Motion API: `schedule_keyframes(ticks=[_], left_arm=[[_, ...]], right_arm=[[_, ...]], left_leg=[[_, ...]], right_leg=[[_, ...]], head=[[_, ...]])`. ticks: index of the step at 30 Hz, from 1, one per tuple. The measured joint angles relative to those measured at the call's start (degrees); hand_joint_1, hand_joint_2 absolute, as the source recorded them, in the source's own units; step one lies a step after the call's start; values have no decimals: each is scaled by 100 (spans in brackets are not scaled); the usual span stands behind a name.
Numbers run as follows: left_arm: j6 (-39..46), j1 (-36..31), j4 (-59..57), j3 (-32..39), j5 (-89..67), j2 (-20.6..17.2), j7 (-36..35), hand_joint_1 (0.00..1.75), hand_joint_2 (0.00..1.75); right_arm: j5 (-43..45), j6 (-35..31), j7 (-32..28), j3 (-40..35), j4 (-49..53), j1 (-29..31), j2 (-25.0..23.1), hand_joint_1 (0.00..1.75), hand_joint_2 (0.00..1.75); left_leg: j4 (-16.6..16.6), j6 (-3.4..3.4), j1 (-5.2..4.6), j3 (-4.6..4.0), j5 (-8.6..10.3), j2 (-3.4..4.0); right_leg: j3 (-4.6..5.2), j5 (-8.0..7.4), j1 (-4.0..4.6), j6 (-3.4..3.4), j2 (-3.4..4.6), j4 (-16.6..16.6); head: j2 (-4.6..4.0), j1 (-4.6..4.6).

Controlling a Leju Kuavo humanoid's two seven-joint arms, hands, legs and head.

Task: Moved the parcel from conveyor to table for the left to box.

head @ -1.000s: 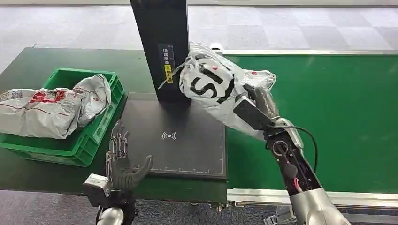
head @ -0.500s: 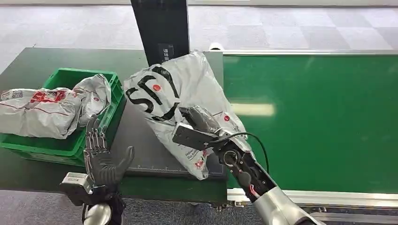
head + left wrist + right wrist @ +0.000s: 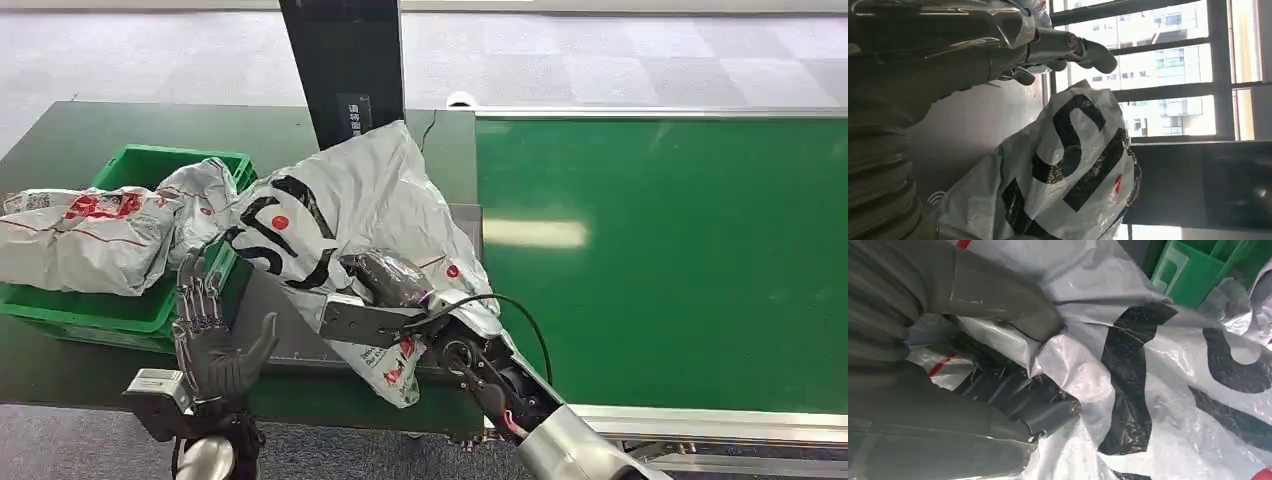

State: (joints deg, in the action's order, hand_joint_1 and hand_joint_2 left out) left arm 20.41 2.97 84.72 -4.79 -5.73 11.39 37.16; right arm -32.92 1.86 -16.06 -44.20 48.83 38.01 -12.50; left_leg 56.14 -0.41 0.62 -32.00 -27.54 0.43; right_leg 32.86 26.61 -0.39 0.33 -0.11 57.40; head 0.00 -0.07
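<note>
In the head view the right hand [image 3: 385,283] grips the grey parcel [image 3: 345,215] on the dark table [image 3: 60,140], just right of the green box [image 3: 150,310]; the left hand [image 3: 215,345] is spread, holding nothing. In the left wrist view the parcel [image 3: 1068,170] lies near. In the right wrist view fingers [image 3: 1013,390] clutch its plastic.

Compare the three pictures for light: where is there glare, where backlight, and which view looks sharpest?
Head view: a pale glare patch lies on the conveyor; parcel and crate are evenly lit and fairly sharp. Left wrist view: bright windows behind leave the left hand dark. Right wrist view: soft, even light, with parcel wrinkles crisp beside the right hand.
</note>
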Motion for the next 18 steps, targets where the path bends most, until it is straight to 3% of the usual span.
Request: schedule_keyframes(ticks=[11,12,15,16,18], left_arm=[[4,16,39,28,0,4,-11,0,175],[4,16,39,33,0,4,-11,0,175],[4,18,39,48,-2,4,-11,0,175],[9,20,42,55,0,4,-22,0,175],[24,44,46,66,-2,7,-57,0,175]], right_arm=[[0,-7,15,-100,-54,2,-20,175,175],[0,-7,15,-103,-57,3,-20,0,175],[9,-22,46,-107,-59,3,-20,0,175],[18,-85,164,-105,-68,5,-24,0,0],[72,-255,417,-83,-118,25,-33,0,0]], left_leg=[[0,0,0,0,0,-1],[0,0,0,0,0,-1],[0,0,0,0,0,-1],[0,0,0,0,0,-1],[0,0,0,0,0,-1]], right_leg=[[0,0,0,0,0,0],[0,0,0,0,0,0],[0,0,0,0,0,0],[0,0,0,0,0,0],[0,0,0,0,0,0]], head=[[0,0],[0,0],[0,0],[0,0],[0,0]])
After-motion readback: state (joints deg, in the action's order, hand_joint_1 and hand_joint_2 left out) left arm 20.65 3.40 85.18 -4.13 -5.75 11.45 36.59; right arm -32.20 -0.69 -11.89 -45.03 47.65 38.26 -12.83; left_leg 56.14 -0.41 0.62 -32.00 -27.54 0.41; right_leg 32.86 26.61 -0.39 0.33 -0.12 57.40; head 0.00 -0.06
